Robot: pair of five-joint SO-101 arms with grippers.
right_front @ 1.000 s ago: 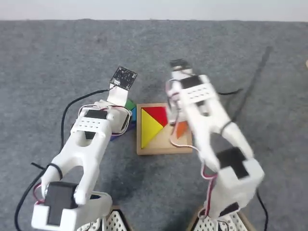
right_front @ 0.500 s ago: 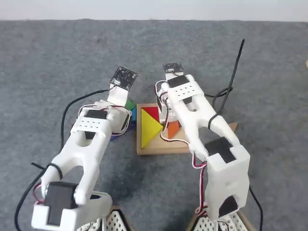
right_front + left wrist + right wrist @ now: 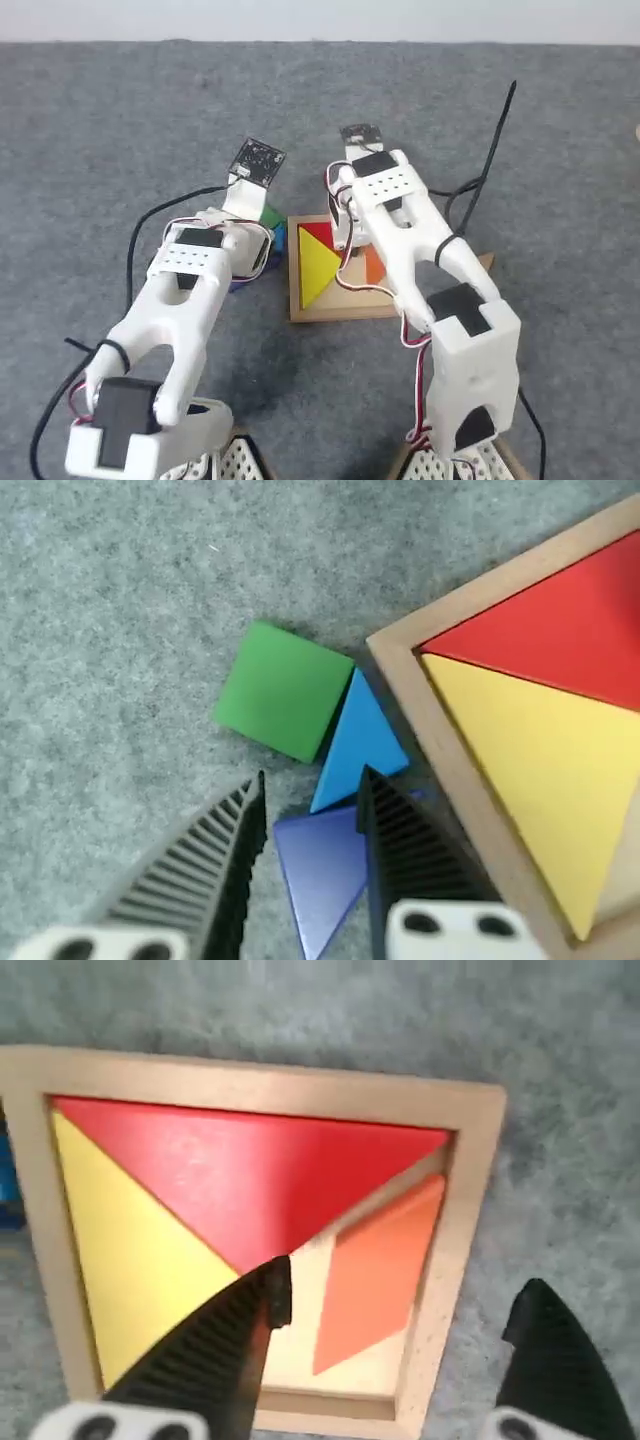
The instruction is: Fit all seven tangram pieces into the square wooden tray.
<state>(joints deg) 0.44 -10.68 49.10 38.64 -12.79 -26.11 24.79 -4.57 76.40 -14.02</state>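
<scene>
The square wooden tray lies between the two arms. It holds a red triangle, a yellow triangle and an orange parallelogram. My right gripper hovers open just above the tray, its fingers straddling the orange piece without holding it. Outside the tray's left side lie a green square, a light blue triangle and a darker blue piece. My left gripper is open low over the darker blue piece, one finger on each side.
Grey carpet covers the table. A black cable rises at the right behind the right arm. A tan wooden corner pokes out from under that arm. Open carpet lies to the far left and far right.
The right arm moved slightly over the tray. The tray shifted slightly to the right. The left arm stayed still.
</scene>
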